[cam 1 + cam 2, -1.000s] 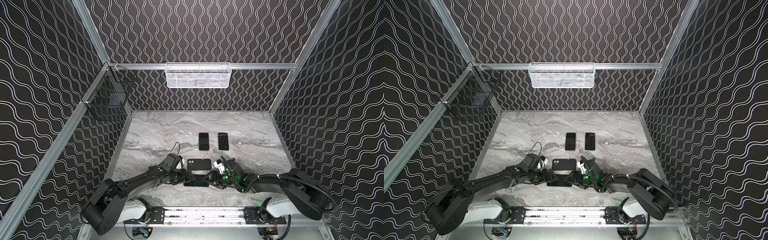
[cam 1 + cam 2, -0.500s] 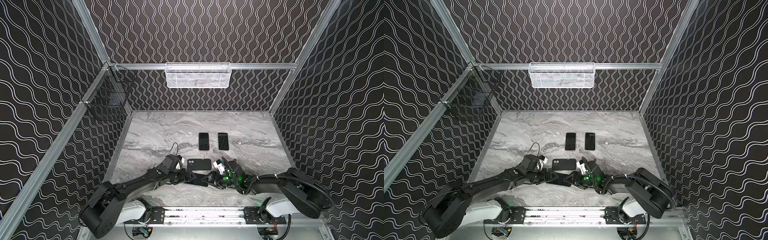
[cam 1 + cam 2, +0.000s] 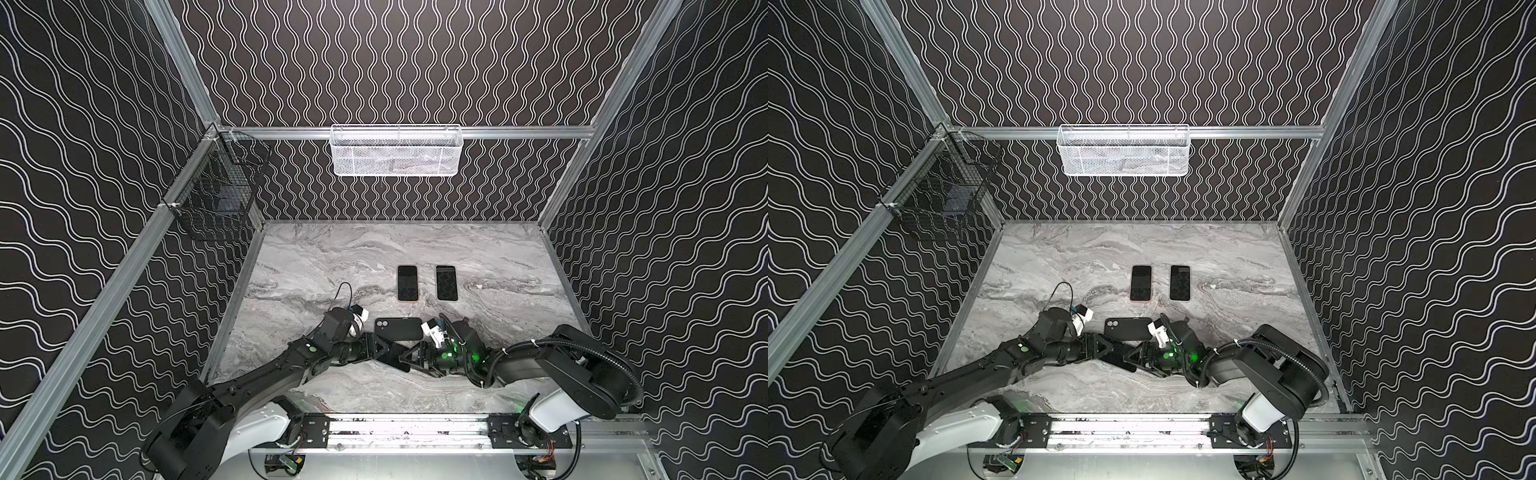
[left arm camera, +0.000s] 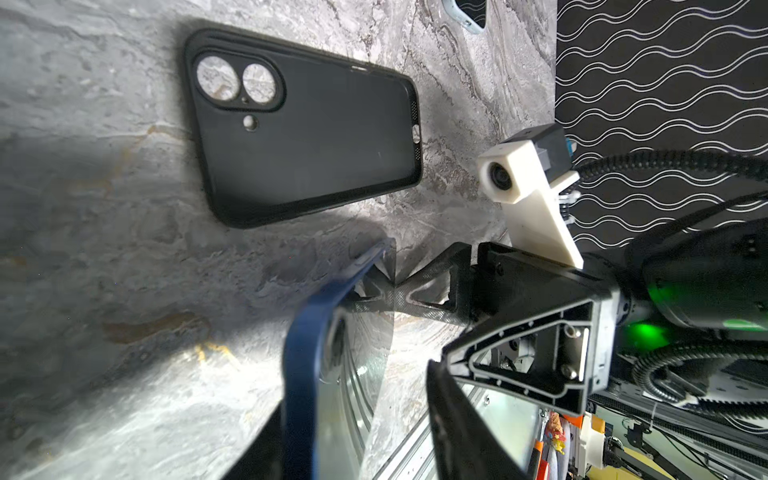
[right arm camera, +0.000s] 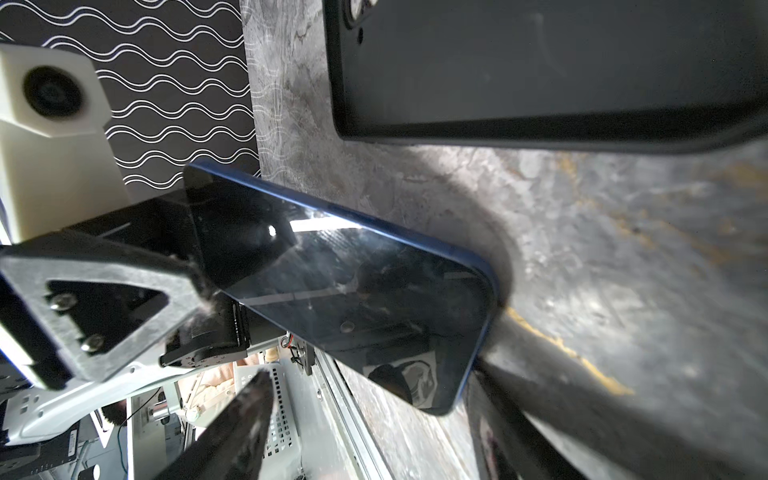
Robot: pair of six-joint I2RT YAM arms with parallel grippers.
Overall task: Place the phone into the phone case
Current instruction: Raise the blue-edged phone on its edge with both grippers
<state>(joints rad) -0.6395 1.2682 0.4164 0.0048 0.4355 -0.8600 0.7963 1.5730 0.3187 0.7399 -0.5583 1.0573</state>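
Grip is the open question. The left tool [image 3: 385, 351] has its jaws narrowed around one short end of the phone [image 5: 340, 291]. The right wrist view shows a finger on each face, but the left wrist view shows a sliver of space beside one finger, so I cannot tell whether it is clamped. The right tool [image 3: 406, 357] stands wide and grips nothing; one finger [image 5: 582, 395] props the phone's other end.

The phone sits tilted between the two tools, low over the front of the bench [image 3: 332, 257]. It is just in front of the phone case [image 3: 398, 328], which lies flat and apart from it, seemingly hollow side up.

I judge the phone rigid, glass-faced and slick, with some weight. It is best held by its blue long edges, with the corners left free to enter the case. The case looks light and rubbery, and it will probably skate on the marble unless pinned.

In both top views the phone is a dark sliver among black fingers. Whether its lower corner touches the bench cannot be made out. The right wrist view crops the case. Two spare phones [image 3: 427, 283] lie well back.
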